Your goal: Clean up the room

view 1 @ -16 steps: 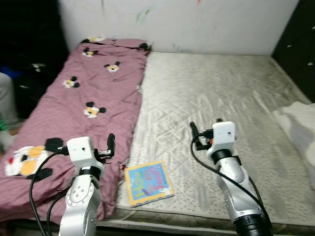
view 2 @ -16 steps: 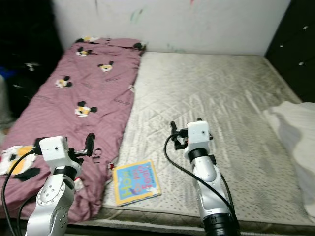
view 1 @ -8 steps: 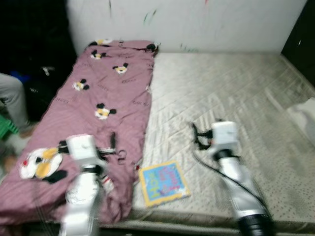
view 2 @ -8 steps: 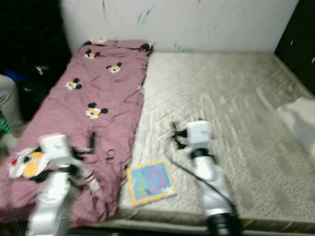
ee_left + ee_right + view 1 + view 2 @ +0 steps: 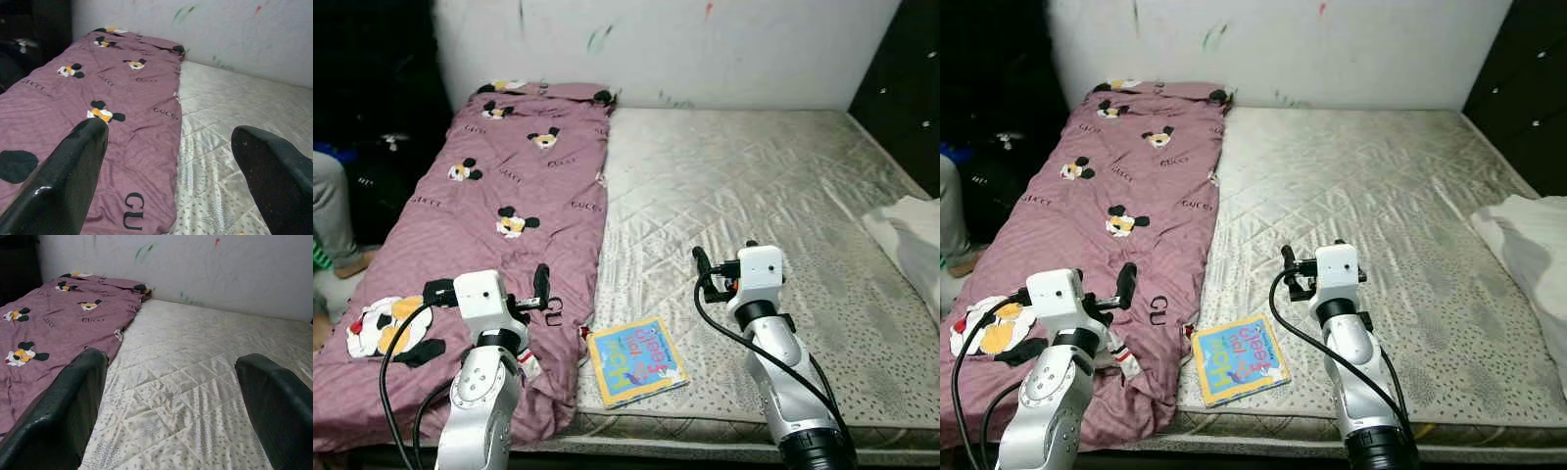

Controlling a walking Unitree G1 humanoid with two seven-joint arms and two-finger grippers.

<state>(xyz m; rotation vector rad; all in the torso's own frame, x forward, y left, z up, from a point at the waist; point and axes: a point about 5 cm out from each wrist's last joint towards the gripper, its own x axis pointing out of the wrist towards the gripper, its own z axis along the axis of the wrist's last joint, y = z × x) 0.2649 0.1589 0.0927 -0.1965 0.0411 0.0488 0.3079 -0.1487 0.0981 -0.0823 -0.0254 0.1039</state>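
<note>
Robot settled at the bed's edge, both hands empty.

Head views: the blurred, swinging picture had steadied, so the approach looked finished; one book [image 5: 636, 360] lay at the mattress [image 5: 773, 196] edge beside one purple blanket [image 5: 499, 206]. Wrist views: left hand [image 5: 168, 171] and right hand [image 5: 171, 406], two in all, each gaped open.

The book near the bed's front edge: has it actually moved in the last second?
No. The book keeps its place beside the purple blanket's edge on the mattress; the camera has shifted.
</note>
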